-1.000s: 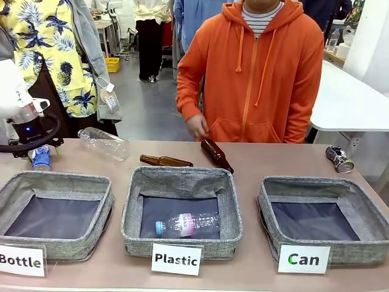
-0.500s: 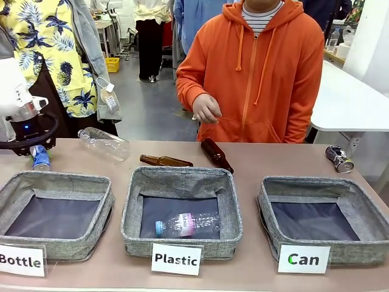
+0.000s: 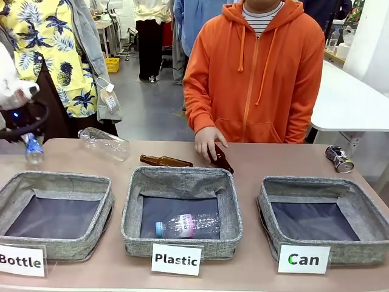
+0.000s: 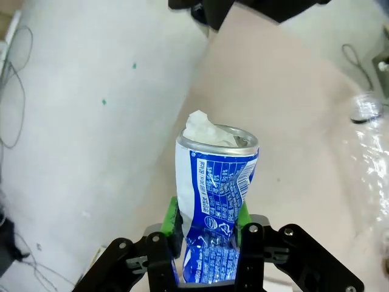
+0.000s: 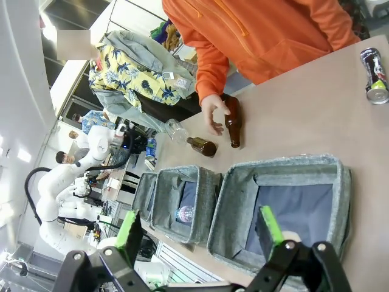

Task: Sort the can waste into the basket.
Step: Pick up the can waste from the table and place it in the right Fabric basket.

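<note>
Three grey woven baskets stand in a row along the near edge of the tabletop, each with a white card in front. "Bottle" basket, at the left: dark lining showing. "Plastic" basket, in the middle: one clear plastic bottle lying on its side. "Can" basket, at the right: dark lining showing. Left gripper: clenched on the blue can, its green pads pressing the can's two sides and the can's open end pointing up toward the wrist camera. In the front view this can is at the far left, beyond the "Bottle" basket and motion-blurred; whether it clears the tabletop I cannot tell. Right gripper: released, fingers wide apart, holding nothing, hanging on the near side of the baskets. Silver-and-black can: on its side on the tabletop, beyond the far right corner of the "Can" basket and apart from it. Loose on the tabletop behind the baskets are a second clear plastic bottle, a brown glass bottle, and another brown glass bottle with the person's hand resting on its upper end.
</note>
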